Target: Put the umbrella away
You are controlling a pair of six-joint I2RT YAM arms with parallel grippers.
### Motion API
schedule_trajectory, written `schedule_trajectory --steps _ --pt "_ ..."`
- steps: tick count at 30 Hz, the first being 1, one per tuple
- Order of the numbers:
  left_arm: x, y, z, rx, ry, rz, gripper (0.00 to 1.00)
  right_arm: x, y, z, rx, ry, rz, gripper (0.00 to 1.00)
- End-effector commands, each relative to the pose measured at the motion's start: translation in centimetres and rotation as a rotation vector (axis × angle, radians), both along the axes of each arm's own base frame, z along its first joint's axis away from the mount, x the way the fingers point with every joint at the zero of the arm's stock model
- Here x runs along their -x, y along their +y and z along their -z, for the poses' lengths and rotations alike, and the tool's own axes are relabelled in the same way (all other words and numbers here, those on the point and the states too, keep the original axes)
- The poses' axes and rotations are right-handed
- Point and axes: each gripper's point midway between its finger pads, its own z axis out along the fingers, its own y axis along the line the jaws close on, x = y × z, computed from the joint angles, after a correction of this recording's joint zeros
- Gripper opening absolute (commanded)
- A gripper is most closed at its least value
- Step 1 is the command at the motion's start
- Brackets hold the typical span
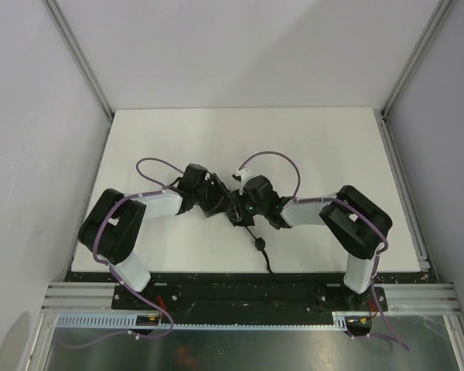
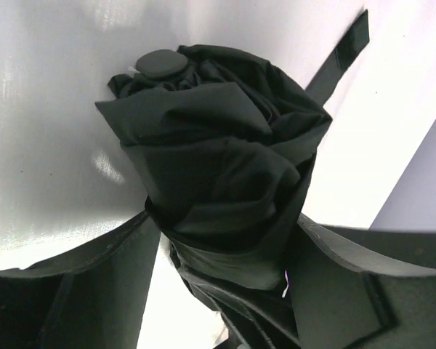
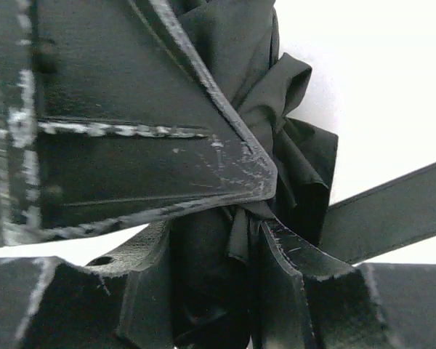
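Observation:
The umbrella (image 1: 226, 205) is a rolled black fabric bundle held just above the white table (image 1: 317, 147), between my two grippers. In the left wrist view the umbrella (image 2: 218, 145) points away, with its round end cap (image 2: 160, 64) on top and its closure tab (image 2: 343, 52) hanging loose. My left gripper (image 2: 225, 234) is open around the bundle. My right gripper (image 3: 214, 240) is shut on the umbrella fabric (image 3: 276, 94), right beside a left finger (image 3: 131, 145). The tab (image 3: 392, 211) sticks out to the right. The wrist cord (image 1: 261, 246) trails toward the near edge.
The table has grey side walls and aluminium frame posts (image 1: 77, 54) round it. The arm bases stand on a black rail (image 1: 240, 294) at the near edge. Purple cables (image 1: 274, 158) loop above both wrists.

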Motion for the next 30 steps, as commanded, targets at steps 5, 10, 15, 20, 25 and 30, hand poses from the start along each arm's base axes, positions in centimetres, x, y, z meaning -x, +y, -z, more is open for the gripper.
schedule_trajectory --steps 5,10,15,20,25,30 --pt "4.5 4.3 6.7 -0.253 0.176 0.031 0.62 7.6 0.1 2.3 -0.366 0.508 -0.324 0.00" --pt "4.1 4.3 6.7 -0.254 0.161 0.037 0.29 7.5 -0.3 2.1 -0.425 0.561 -0.340 0.00" --pt "4.5 4.0 6.5 -0.229 0.169 0.038 0.03 5.7 -1.1 1.9 -0.314 0.458 -0.226 0.19" --pt "4.7 3.8 6.0 -0.209 0.171 0.030 0.00 3.3 -2.0 0.4 -0.119 0.261 -0.088 0.66" --pt "4.9 3.5 5.9 -0.191 0.184 0.027 0.00 1.9 -2.3 -2.2 0.093 0.020 0.007 0.94" --pt "5.4 2.8 5.8 -0.166 0.208 0.022 0.00 1.2 -2.1 -2.4 0.346 -0.186 0.119 0.99"
